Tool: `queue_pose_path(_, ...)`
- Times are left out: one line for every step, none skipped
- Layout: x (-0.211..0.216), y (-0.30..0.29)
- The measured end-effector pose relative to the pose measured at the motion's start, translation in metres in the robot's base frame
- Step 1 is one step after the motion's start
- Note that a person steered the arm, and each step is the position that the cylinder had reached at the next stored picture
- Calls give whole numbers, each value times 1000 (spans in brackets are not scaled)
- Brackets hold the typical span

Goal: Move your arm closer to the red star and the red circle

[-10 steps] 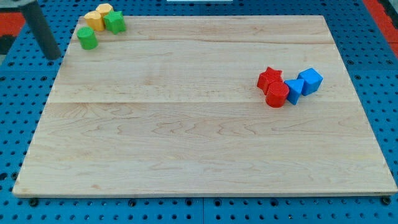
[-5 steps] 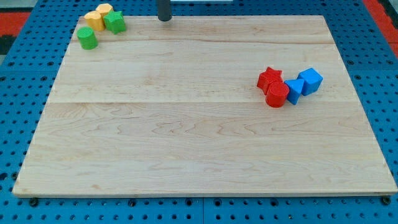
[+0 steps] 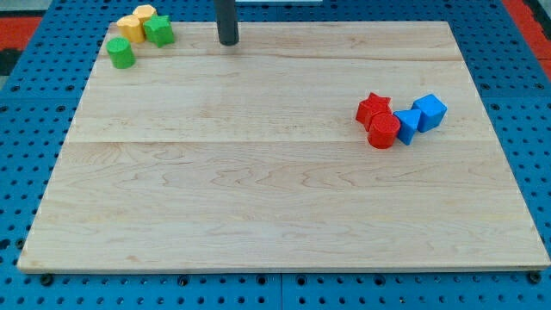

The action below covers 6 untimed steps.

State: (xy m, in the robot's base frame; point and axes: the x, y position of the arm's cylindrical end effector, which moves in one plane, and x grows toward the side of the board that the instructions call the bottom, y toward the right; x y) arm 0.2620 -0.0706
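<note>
The arm shows only as a straight, smooth, dark grey cylindrical rod, plain and unmarked, ending in my tip (image 3: 227, 41), blunt and round.

Pale wooden board (image 3: 258, 198) on blue perforated table (image 3: 26, 172).

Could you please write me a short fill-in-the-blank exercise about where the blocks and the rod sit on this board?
1. My tip is near the view's ___ edge of the board.
2. The red star touches the red ___.
3. Two ___ blocks sit right of the red circle.

Missing words: top; circle; blue
</note>
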Motion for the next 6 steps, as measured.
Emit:
queue_pose_path(40,1)
queue_pose_path(61,1)
queue_pose_path(81,-2)
queue_pose_path(123,-14)
queue_pose_path(179,32)
queue_pose_path(196,114)
